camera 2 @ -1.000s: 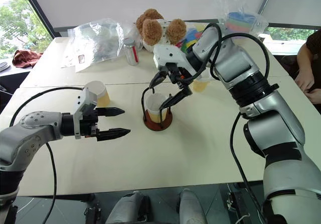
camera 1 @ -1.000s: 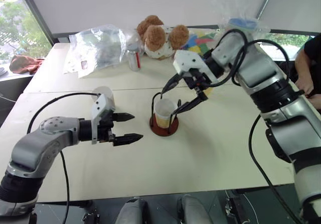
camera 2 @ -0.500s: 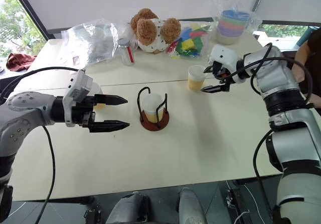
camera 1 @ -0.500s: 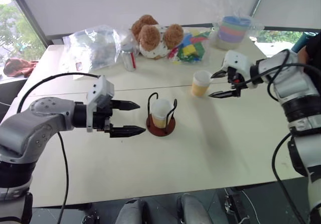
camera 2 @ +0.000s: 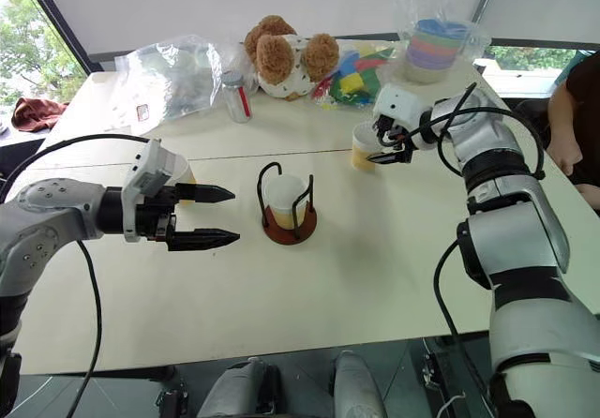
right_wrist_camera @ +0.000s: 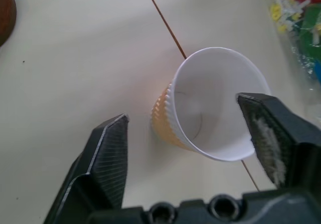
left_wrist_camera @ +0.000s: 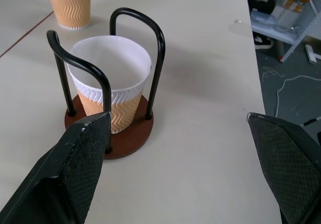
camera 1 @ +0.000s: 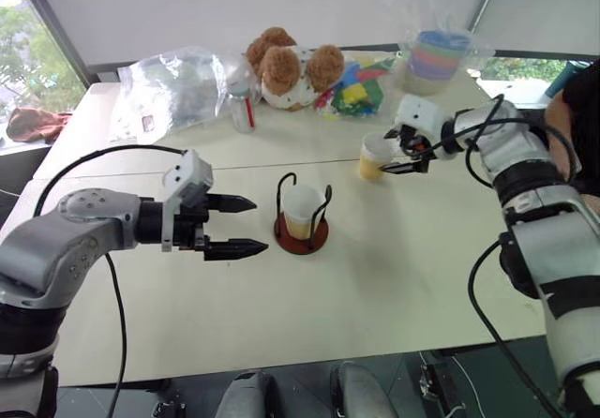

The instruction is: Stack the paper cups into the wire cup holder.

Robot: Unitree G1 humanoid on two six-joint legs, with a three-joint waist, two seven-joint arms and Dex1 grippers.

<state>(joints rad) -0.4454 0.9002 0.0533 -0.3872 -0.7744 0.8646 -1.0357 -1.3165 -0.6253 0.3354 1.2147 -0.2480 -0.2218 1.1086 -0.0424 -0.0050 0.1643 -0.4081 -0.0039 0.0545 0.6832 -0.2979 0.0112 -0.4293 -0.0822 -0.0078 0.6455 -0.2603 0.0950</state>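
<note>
My left gripper (camera 1: 246,224) hovers above the pale table (camera 1: 375,287), fingers spread wide and empty, pointing level at the wire cup holder (camera 1: 301,219). That holder (rust-red disc base, black wire loops) stands near the table's middle with one paper cup (left_wrist_camera: 111,96) upright inside it, white rim just below the loop tops. A second paper cup (camera 2: 184,182) sits mostly hidden behind my left wrist. Farther out, my right gripper (right_wrist_camera: 185,133) has its jaws parted around the third paper cup (camera 1: 375,156), one finger at each side of the upright cup; the far finger is at the white rim, the near one apart from the wall, so nothing is clamped. Beyond lie a clear plastic bag (camera 1: 178,88), a small bottle (camera 1: 242,106), a plush bear (camera 1: 286,67), coloured blocks (camera 1: 354,90) and a pastel cup stack (camera 1: 436,59). A person's arm (camera 2: 565,127) rests at the table's right edge.
</note>
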